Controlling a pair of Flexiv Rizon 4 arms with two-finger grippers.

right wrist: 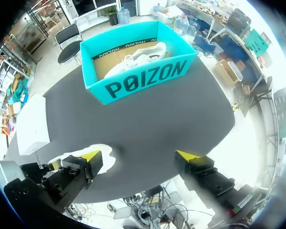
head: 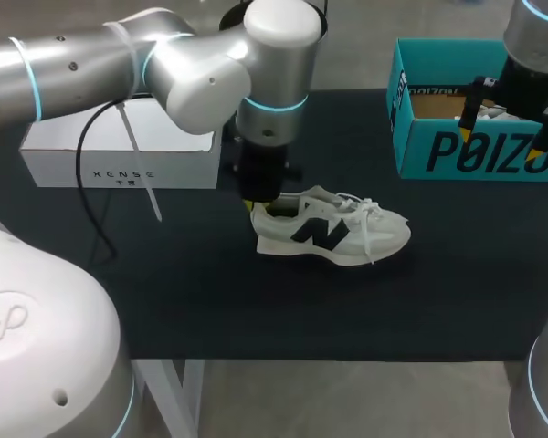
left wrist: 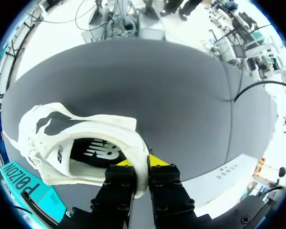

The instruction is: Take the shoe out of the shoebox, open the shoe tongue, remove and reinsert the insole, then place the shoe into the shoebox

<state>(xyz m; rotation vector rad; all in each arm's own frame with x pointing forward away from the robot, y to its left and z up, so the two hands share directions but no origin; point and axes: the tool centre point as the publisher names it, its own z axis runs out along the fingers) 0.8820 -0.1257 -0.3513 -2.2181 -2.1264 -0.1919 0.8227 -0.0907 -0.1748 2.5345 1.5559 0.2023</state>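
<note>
While the left arm (head: 119,55) crosses above a white cardboard box (head: 119,155) at the left rear of the black mat (head: 256,310), its wrist points straight down at the middle of the table. The left gripper (left wrist: 141,164) is closed narrow on the heel of a white sneaker (left wrist: 86,138). The 2 yellow-tipped fingers (left wrist: 157,161) pinch the heel wall from either side, 1 inside the shoe opening and 1 outside.

The sneaker lies on the mat out of the box, sole down, heel towards the left arm and toe pointing right. Its laces lie loose over the top. Through the opening the left wrist view shows a dark insole (left wrist: 93,151) lying flat inside.

Further right, well apart from the sneaker's toe, a teal shoebox (right wrist: 148,78) stands open at the right rear of the mat. A second white shoe (right wrist: 138,56) lies inside it on the brown cardboard floor.

The right arm (head: 539,46) comes in from the right above the shoebox. The right gripper (right wrist: 140,156) is spread wide and holds nothing.
</note>
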